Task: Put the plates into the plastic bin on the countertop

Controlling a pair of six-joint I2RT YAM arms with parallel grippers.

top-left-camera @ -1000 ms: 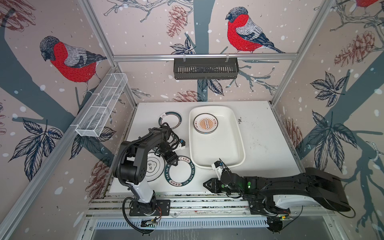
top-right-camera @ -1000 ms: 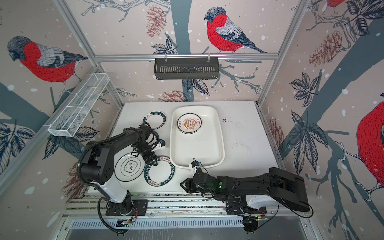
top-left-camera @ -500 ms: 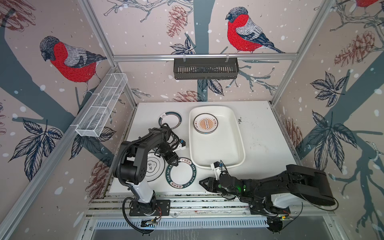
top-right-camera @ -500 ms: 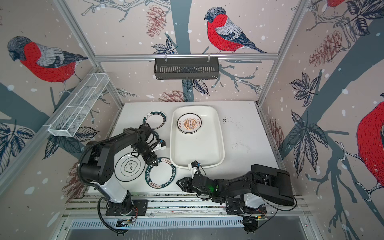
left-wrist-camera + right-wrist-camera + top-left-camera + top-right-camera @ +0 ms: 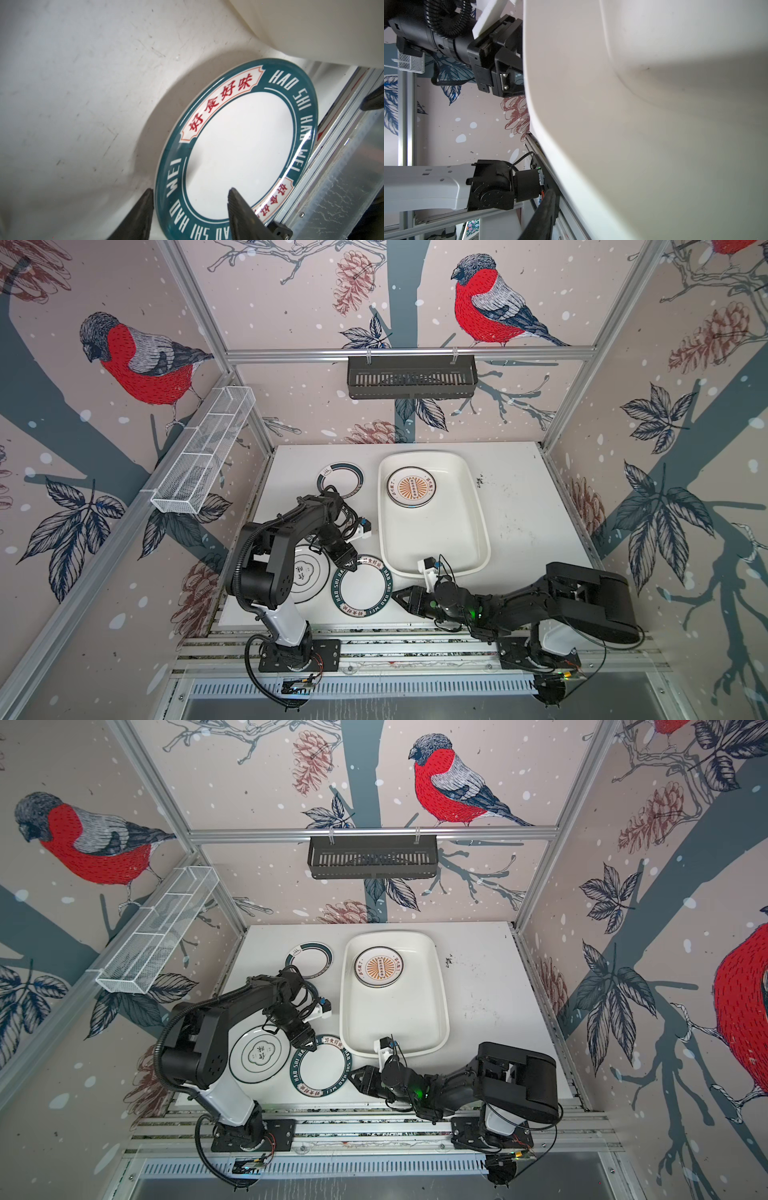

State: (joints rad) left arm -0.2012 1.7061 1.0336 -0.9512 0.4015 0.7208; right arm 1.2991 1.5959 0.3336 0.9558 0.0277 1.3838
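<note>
A green lettered plate lies near the front of the countertop. My left gripper is open and straddles its back rim, one finger on the countertop and one over the plate's white centre. My right gripper points at the plate's right edge; only one of its fingers shows. A black-rimmed clover plate lies partly under the left arm. Another green-rimmed plate lies at the back. An orange sunburst plate rests in the plastic bin.
A black slotted rack hangs on the back wall and a white wire-mesh basket on the left wall. Aluminium rails border the front edge. The bin's front rim sits just behind the right wrist.
My right gripper has moved left toward the green lettered plate as its arm folded back. The left jaws have narrowed a little around the rim. The plate has shifted slightly toward the front.
</note>
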